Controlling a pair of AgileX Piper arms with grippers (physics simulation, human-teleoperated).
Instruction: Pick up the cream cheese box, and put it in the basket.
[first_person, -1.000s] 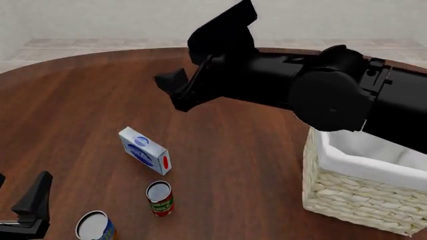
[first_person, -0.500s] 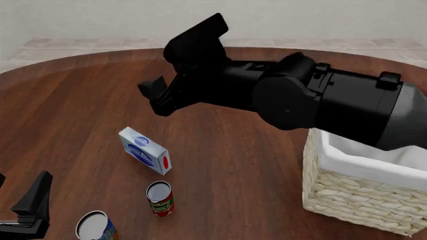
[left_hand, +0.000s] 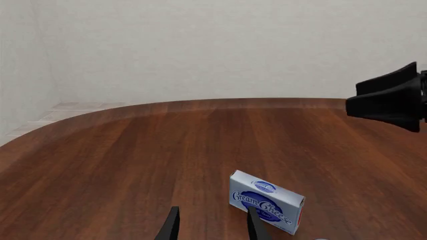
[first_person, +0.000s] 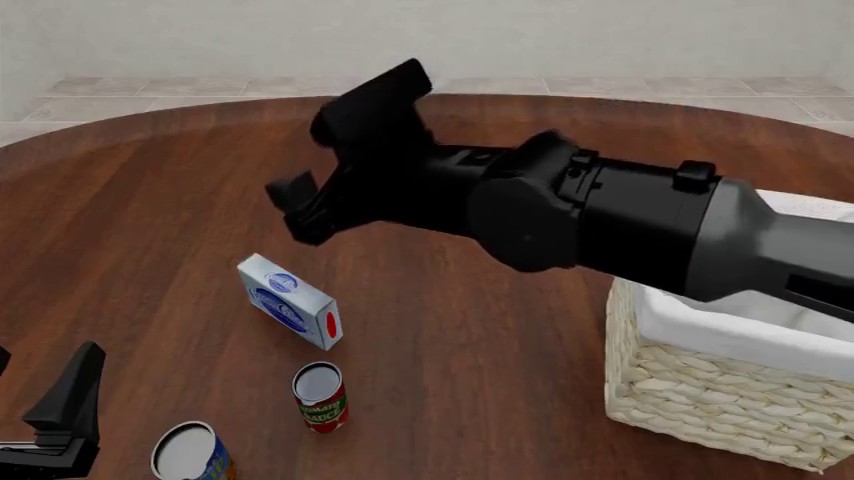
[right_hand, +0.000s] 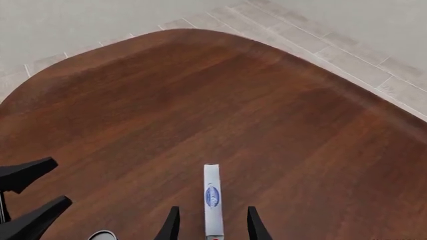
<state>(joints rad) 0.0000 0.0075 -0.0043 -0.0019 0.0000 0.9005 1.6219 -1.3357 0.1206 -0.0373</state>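
The cream cheese box, a white and light-blue carton with a red oval on its near end, stands on edge on the wooden table at left centre. It also shows in the left wrist view and edge-on in the right wrist view. My right gripper hangs open above and just behind the box, with nothing between its fingers. Open and apart from the box, my left gripper rests low at the near left corner. The cream wicker basket with a white liner stands at the right, partly hidden by the right arm.
A red-labelled can stands upright just in front of the box. A blue-labelled can stands at the near edge beside the left gripper. The right arm's thick black body spans the table's middle above the basket's rim.
The right arm has swung further left and lower, bringing its gripper closer over the box. The box, cans, basket and left gripper have not moved.
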